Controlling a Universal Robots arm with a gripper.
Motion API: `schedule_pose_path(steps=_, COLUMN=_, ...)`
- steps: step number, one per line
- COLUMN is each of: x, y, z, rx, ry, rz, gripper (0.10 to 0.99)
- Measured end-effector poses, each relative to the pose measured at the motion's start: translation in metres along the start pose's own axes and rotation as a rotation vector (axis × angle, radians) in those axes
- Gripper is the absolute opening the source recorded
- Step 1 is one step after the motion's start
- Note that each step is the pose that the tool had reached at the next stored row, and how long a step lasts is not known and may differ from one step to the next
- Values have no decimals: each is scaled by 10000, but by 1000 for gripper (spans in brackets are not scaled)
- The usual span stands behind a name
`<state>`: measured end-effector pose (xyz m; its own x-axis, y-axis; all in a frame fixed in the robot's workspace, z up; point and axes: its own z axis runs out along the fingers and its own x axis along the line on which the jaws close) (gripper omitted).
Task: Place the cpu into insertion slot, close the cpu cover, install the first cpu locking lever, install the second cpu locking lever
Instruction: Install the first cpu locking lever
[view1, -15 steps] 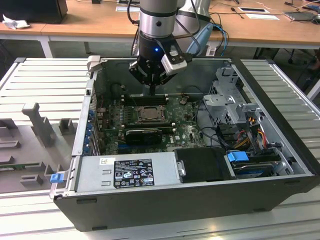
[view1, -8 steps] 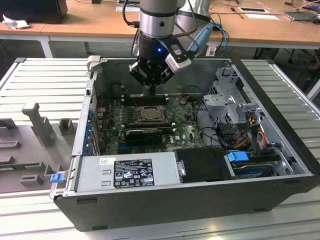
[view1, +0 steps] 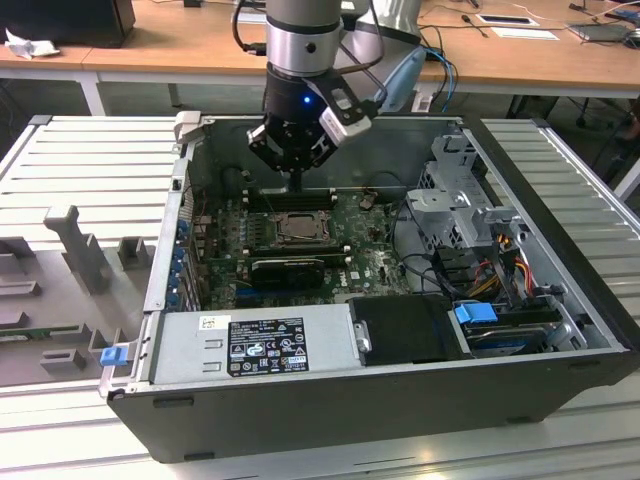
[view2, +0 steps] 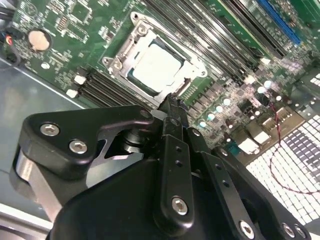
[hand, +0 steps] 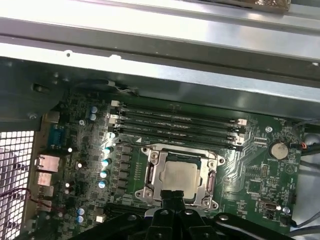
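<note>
The cpu (hand: 179, 176) already lies flat in its socket on the motherboard (hand: 260, 185), silver top up, so the first step looks done. The cpu cover (hand: 152, 174) appears folded down around it, its square window framing the chip in both wrist views; I judge the second step done too. I cannot tell whether either locking lever is latched, because the thin rods along the socket's edges are too fine to follow, so those two steps remain open.

The gripper (view1: 297, 182) hangs inside the open computer case (view1: 330, 420), over the edge of the socket. In the second wrist view its fingers (view2: 172, 107) look drawn together into one narrow tip with nothing pinched between them, close above the board and just beside the cover without clearly touching it.

By count there are one arm, one gripper, one cpu, one cover and one coin cell battery (hand: 277, 149) to the side of the socket. The memory slots lie too close together to number with confidence. The case rests on a slatted metal bench (view1: 90, 160), and its power supply (view1: 260, 345) runs along the near wall.
</note>
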<state>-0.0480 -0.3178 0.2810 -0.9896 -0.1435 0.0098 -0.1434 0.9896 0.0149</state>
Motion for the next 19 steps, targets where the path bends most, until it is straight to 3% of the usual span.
schedule_pose_path(steps=2, x=25, y=4, z=1, rx=1, ry=-2, rz=-3, gripper=106)
schedule_pose_path(steps=10, x=327, y=47, z=56, rx=-59, ry=-39, rz=-41, gripper=106)
schedule_pose_path(steps=15, x=401, y=61, z=98, rx=-64, ry=-42, rz=193, gripper=106)
schedule_pose_path(steps=17, x=536, y=81, z=136, rx=-77, ry=-43, rz=198, gripper=106)
schedule_pose_path(steps=19, x=580, y=100, z=164, rx=-101, ry=-47, rz=206, gripper=106)
